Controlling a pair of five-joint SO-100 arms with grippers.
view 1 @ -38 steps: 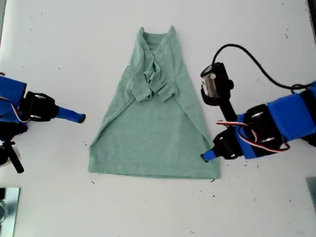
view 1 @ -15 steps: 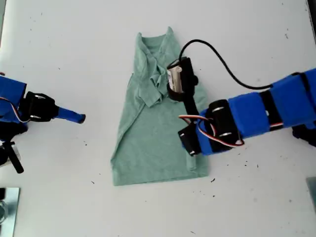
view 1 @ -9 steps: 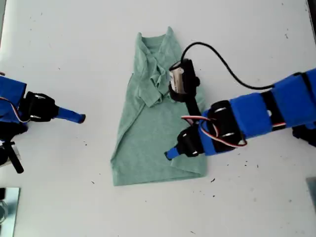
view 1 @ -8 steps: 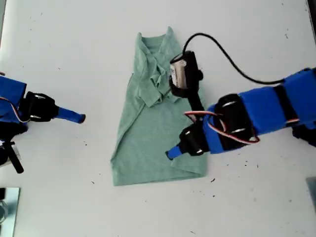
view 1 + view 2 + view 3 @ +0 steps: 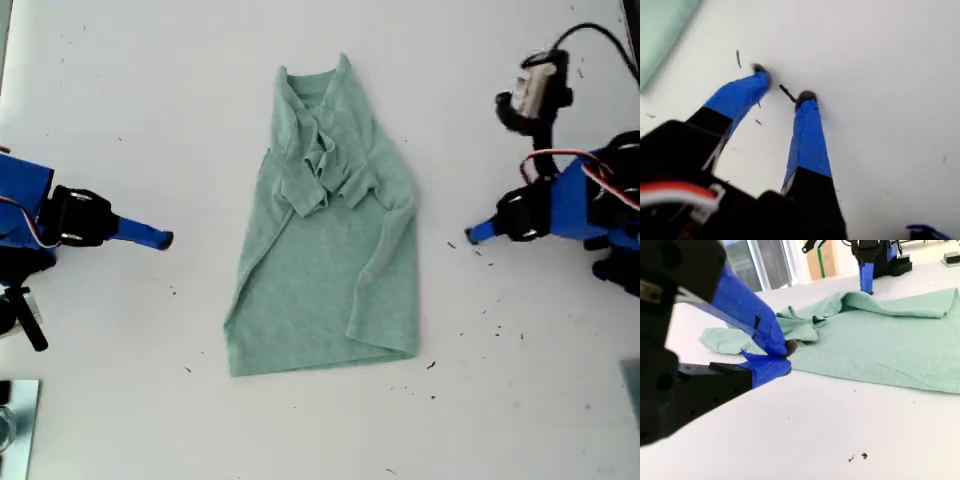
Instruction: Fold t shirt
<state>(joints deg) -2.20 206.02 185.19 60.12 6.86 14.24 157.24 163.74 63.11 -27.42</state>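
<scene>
1. Exterior view: the t shirt lies mid-counter, one side folded in. We judge the other long edge needs a low, even lift.
2. First wrist view: our first end effector gapes, empty.
3. Second wrist view: our second end effector is closed on nothing, near the t shirt.

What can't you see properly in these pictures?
- Exterior view: the shirt's underside is hidden by its own folded layers.
- First wrist view: nearly all the shirt is cut off by the edge. Only a blurry corner shows beyond my first gripper.
- Exterior view: the metal thing in the lower left corner is cut off, so I cannot tell what it is.
</scene>
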